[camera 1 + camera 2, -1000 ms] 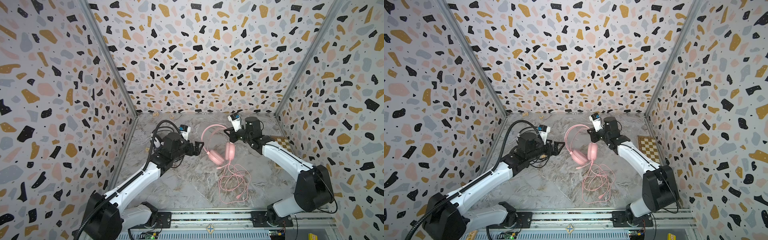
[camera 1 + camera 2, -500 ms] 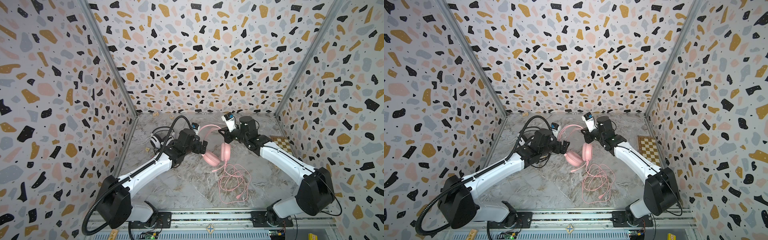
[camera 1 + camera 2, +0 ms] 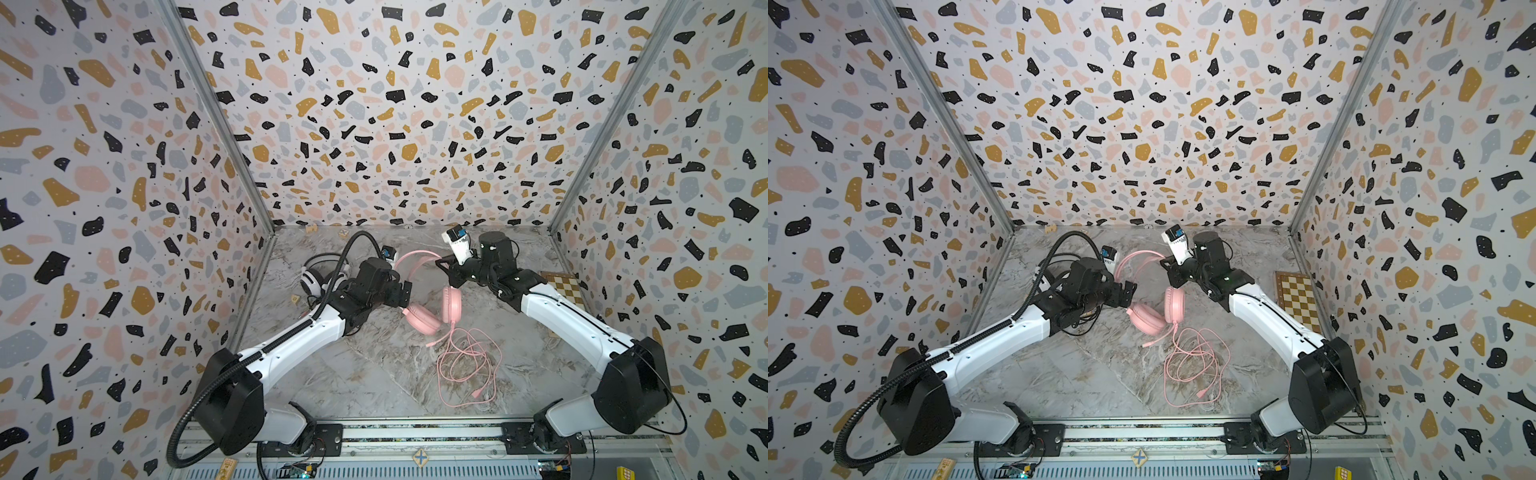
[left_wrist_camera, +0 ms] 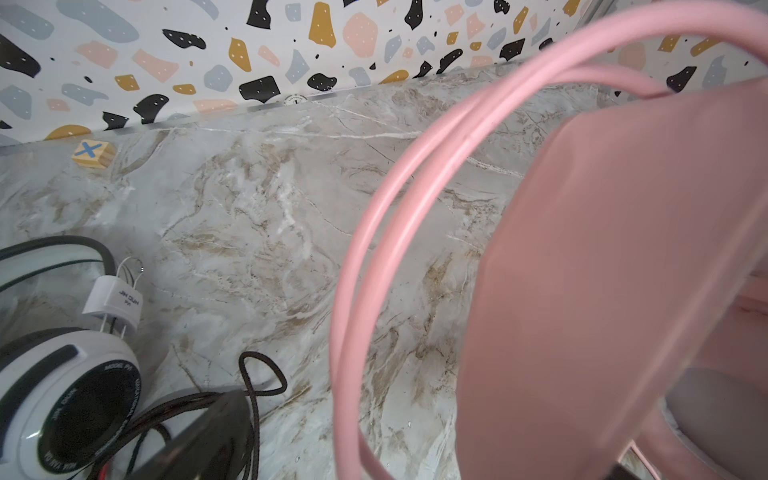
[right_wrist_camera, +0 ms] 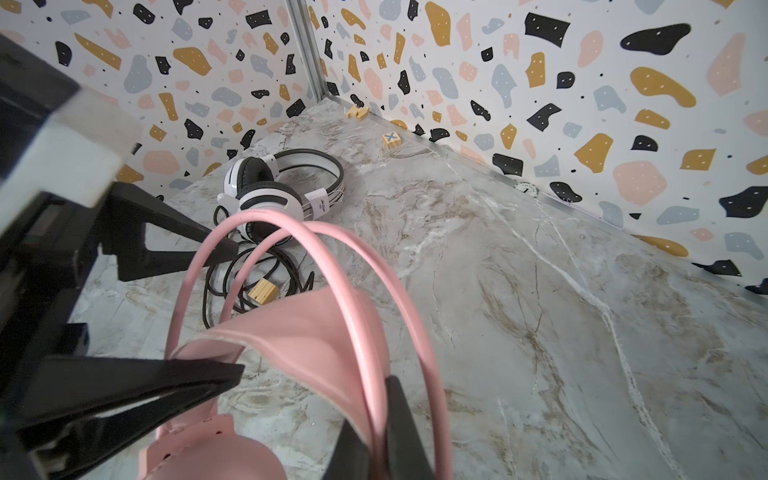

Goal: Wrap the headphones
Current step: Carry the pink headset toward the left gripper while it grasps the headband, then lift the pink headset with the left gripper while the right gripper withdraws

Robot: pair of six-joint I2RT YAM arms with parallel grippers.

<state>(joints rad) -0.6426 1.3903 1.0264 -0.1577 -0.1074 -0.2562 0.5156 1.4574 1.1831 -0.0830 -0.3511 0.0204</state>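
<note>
The pink headphones (image 3: 420, 319) hang by their headband wires from my right gripper (image 3: 443, 264), which is shut on one wire (image 5: 376, 415). Both ear cups hang above the marble floor, and the pink cable (image 3: 465, 365) lies in loose loops in front of them. My left gripper (image 3: 405, 291) is open at the left side of the pink headset. Its fingers (image 5: 183, 243) stand on either side of the pink inner strap (image 5: 299, 332). In the left wrist view the two wires (image 4: 374, 232) run between the jaws. The white headphones (image 3: 312, 283) with a black cable lie at the back left.
A checkerboard (image 3: 563, 286) lies by the right wall. Small wooden blocks sit near the back wall (image 5: 390, 140) and on the black cable (image 5: 262, 293). The left arm reaches over the white headset's cable. Patterned walls close in three sides.
My left gripper has turned a little beside the pink headset, jaws still wide. The right gripper has carried the pink headband slightly left.
</note>
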